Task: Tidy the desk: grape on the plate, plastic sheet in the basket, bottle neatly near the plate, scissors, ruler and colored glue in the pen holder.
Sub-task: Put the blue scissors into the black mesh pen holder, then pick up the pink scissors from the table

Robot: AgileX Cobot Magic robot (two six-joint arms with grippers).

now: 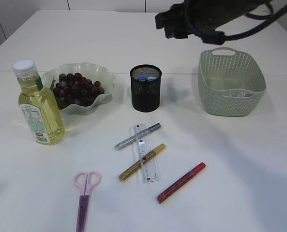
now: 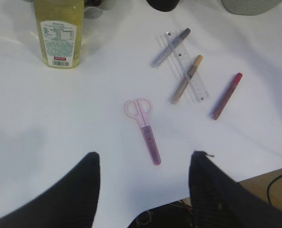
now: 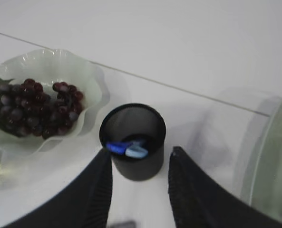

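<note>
Dark grapes (image 1: 77, 88) lie on the pale wavy plate (image 1: 106, 77). The oil bottle (image 1: 37, 104) stands upright just left of the plate. The pink scissors (image 1: 85, 198), clear ruler (image 1: 147, 154) and silver (image 1: 137, 136), gold (image 1: 142, 162) and red (image 1: 181, 182) glue pens lie on the table. The ruler crosses the silver and gold pens. The black mesh pen holder (image 1: 145, 88) holds something blue. A clear sheet (image 1: 237, 93) lies in the green basket (image 1: 230, 82). My left gripper (image 2: 144, 155) is open and empty above the scissors (image 2: 148, 130). My right gripper (image 3: 141, 151) is open and empty above the pen holder (image 3: 133, 140).
My right arm (image 1: 201, 19) hangs over the back of the table between pen holder and basket. The table's near edge (image 2: 236, 175) shows in the left wrist view, with a brown surface and cables beyond it.
</note>
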